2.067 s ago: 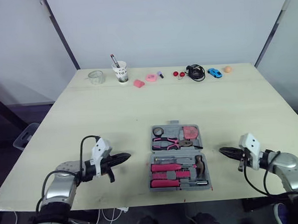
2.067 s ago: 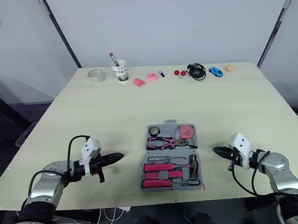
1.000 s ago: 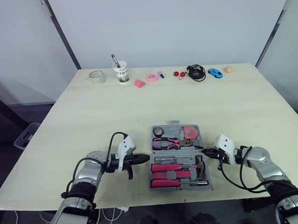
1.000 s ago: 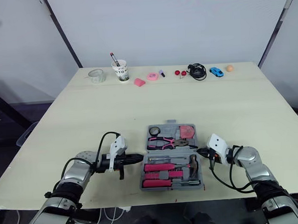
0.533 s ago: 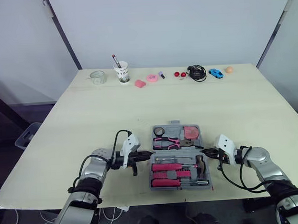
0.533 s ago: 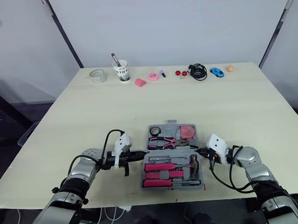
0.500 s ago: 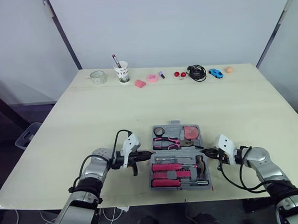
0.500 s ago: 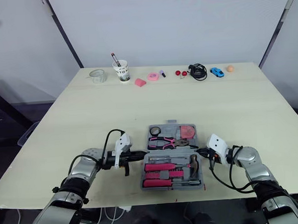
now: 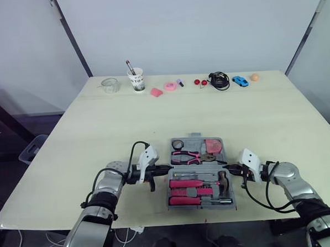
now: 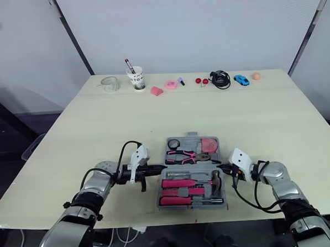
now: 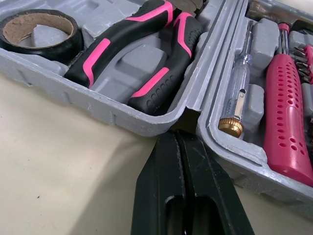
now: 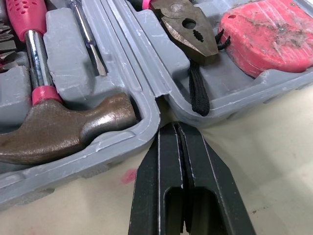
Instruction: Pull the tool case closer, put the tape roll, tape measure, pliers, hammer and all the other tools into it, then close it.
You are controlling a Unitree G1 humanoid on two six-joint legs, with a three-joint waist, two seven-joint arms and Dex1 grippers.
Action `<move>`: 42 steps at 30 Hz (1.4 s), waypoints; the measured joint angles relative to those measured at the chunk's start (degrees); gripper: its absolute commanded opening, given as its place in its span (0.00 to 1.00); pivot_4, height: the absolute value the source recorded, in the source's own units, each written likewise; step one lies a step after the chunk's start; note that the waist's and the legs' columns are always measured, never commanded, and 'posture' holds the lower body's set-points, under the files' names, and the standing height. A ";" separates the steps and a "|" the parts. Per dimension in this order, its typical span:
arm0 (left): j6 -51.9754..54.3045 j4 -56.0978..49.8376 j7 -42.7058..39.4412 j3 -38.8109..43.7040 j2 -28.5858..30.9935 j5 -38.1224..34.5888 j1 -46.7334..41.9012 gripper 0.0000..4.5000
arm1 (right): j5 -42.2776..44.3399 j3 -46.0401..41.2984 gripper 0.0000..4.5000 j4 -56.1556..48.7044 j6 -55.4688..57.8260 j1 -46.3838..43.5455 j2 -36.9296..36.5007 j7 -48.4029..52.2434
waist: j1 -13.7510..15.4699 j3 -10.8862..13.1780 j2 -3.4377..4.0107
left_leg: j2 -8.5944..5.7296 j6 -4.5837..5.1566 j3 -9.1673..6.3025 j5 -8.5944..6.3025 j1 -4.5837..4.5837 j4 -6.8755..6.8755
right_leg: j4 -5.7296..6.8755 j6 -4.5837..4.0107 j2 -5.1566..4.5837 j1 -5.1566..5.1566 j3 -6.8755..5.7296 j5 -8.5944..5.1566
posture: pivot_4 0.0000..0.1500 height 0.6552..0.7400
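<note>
Two clenched claws now flank the open tool case (image 11: 115,117), one at each end of its hinge line. Your left claw (image 11: 178,134) has come in across the table (image 9: 126,125). Two seconds ago it lay well out to the left of the case, and half a second ago it was just short of it. Now its tip sits in the notch between the two halves, touching the grey wall, with its fingers pressed flat together and nothing between them. Your right claw (image 12: 177,126) reached the opposite notch about a second ago and has stayed there, also closed on nothing, its tip at the case wall just beside the hammer (image 12: 63,129).

The case seems not to have moved. It lies open near the front edge of the table, between your arms. Its far half holds the tape roll (image 11: 68,46), the pliers (image 11: 166,68) and the tape measure (image 12: 266,34). The near half holds the hammer and a pink-handled screwdriver (image 11: 288,112).
</note>
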 measured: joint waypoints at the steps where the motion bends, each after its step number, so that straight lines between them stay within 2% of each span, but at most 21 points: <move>1: 0.26 -0.18 -0.18 0.00 0.00 0.02 0.01 0.00 | 0.01 0.00 0.00 -0.14 0.06 0.05 -0.08 0.09 | 0.01 0.00 0.00 | 0.00 0.00 0.00 0.00 -0.01 0.00 | 0.00 0.00 0.00 0.00 0.00 0.00 | 1.00 1.00; 8: 3.30 -3.68 -0.78 0.04 0.22 -0.06 1.30 0.00 | 0.45 -0.02 0.00 -2.03 1.40 1.00 -0.78 1.32 | 0.01 0.00 0.00 | 0.00 0.00 -0.02 -0.01 -0.05 -0.03 | -0.05 0.01 0.00 -0.01 -0.01 -0.01 | 1.00 1.00; 21: 9.90 -16.61 -2.32 -0.13 2.83 -0.89 8.90 0.00 | 1.59 0.14 0.00 -4.73 4.50 2.31 -1.11 3.94 | -0.51 0.00 0.01 | 0.03 0.00 -0.05 -0.01 -0.02 -0.10 | -0.08 0.01 0.02 -0.02 -0.03 -0.03 | 1.00 1.00; 42: 11.23 -18.13 -2.49 -0.31 3.48 -1.26 9.76 0.00 | 2.22 0.57 0.00 -8.73 8.95 4.11 -1.40 5.23 | -0.56 -0.01 0.01 | 0.05 0.01 -0.06 -0.01 0.00 -0.12 | -0.08 0.01 0.06 -0.02 -0.03 -0.03 | 1.00 1.00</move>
